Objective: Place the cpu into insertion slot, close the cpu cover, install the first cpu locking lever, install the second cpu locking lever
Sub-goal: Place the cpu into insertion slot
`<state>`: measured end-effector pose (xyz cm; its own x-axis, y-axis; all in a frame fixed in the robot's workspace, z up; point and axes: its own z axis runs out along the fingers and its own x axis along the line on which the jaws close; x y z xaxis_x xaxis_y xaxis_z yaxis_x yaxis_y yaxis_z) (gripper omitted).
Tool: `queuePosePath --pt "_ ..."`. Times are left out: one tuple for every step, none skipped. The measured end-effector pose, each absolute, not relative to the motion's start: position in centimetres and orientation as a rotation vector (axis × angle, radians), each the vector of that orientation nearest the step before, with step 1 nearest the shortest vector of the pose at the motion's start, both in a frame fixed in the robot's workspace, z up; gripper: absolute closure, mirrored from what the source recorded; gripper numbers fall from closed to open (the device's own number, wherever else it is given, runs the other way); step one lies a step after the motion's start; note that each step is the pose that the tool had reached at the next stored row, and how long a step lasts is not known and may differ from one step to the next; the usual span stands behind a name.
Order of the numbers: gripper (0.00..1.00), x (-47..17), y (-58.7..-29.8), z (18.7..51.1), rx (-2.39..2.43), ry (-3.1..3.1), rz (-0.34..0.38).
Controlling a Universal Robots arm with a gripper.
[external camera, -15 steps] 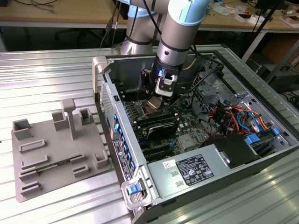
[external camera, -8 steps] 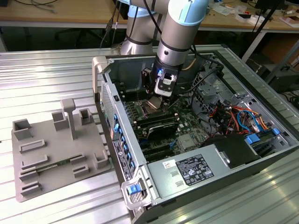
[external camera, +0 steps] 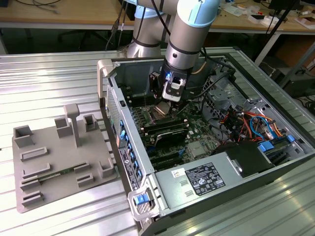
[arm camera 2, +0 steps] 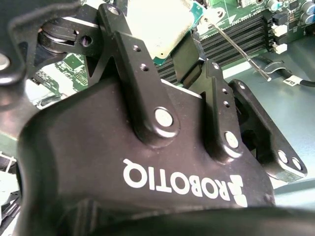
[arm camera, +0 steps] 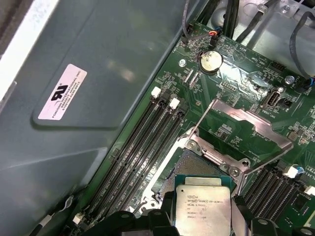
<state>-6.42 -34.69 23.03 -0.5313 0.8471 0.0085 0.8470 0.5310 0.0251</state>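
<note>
In the exterior view the gripper (external camera: 167, 103) reaches down into the open computer case (external camera: 123, 123), right over the green board. In the first wrist view it holds the cpu (arm camera: 204, 206) flat, just above the insertion slot (arm camera: 196, 164) and not yet in it. The cpu cover (arm camera: 246, 129) is tipped up behind the slot. In the second wrist view the black fingers (arm camera 2: 133, 54) are partly open, pinching the cpu from two sides.
</note>
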Motion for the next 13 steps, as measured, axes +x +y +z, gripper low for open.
queuePosePath --pt "0.45 -6.41 -34.69 23.03 1.522 2.743 0.041" --pt "0.45 -6.42 -34.69 23.03 1.524 2.741 0.041" --pt "0.45 -6.42 -34.69 23.03 1.53 2.738 0.041" --pt "0.45 -6.42 -34.69 23.03 1.537 2.734 0.041" --pt "0.45 -6.42 -34.69 23.02 1.541 2.732 0.041" --pt "0.45 -6.42 -34.69 23.02 1.545 2.729 0.041" --pt "0.45 -6.42 -34.69 23.03 1.55 2.726 0.041" --pt "0.45 -6.42 -34.69 23.02 1.553 2.725 0.041" --pt "0.45 -6.42 -34.69 23.02 1.556 2.723 0.041" --pt "0.45 -6.42 -34.69 23.02 1.564 2.719 0.041" --pt "0.45 -6.42 -34.69 23.02 1.568 2.716 0.041" --pt "0.45 -6.41 -34.69 23.02 1.57 2.715 0.041" --pt "0.45 -6.42 -34.69 23.02 1.573 2.713 0.041"
